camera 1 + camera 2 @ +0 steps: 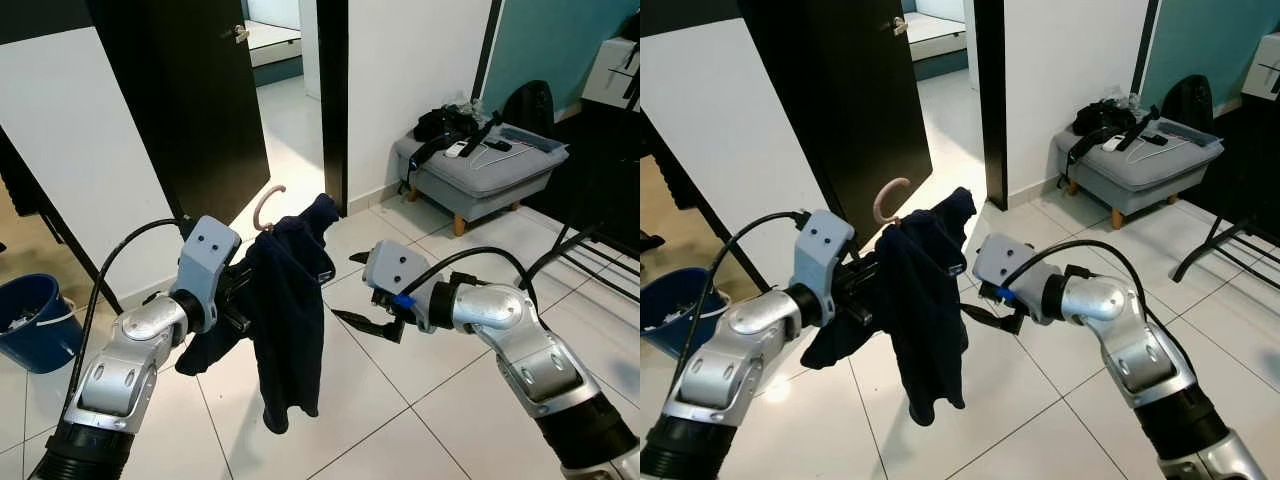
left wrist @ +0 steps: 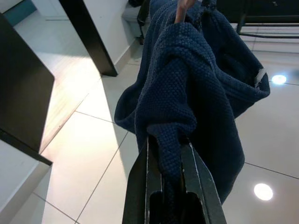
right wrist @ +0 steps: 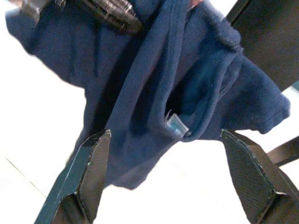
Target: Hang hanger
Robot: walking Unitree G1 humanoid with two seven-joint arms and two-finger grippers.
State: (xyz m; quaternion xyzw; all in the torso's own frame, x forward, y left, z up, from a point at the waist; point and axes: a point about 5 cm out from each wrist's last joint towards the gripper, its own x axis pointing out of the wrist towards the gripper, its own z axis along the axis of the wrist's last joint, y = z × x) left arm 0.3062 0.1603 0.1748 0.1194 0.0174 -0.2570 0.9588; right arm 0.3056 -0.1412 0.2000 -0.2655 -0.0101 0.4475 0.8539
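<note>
A dark blue knit garment [image 1: 287, 310] hangs on a hanger whose pale pink hook [image 1: 266, 207] sticks up above it. My left gripper [image 2: 170, 161] is shut on a fold of the garment, holding it up over the tiled floor. In the right wrist view the cloth [image 3: 187, 88] is close in front of my right gripper [image 3: 163, 175]. That right gripper [image 1: 355, 290] is open just to the right of the garment, with its black fingers [image 1: 358, 325] spread wide and nothing between them.
A black door [image 1: 185, 110] stands open ahead, with a lit corridor beyond. A grey ottoman [image 1: 480, 175] piled with bags, a phone and a cable sits at the right. A black metal rack [image 1: 590, 250] is at the far right, a blue bucket [image 1: 35, 320] at the far left.
</note>
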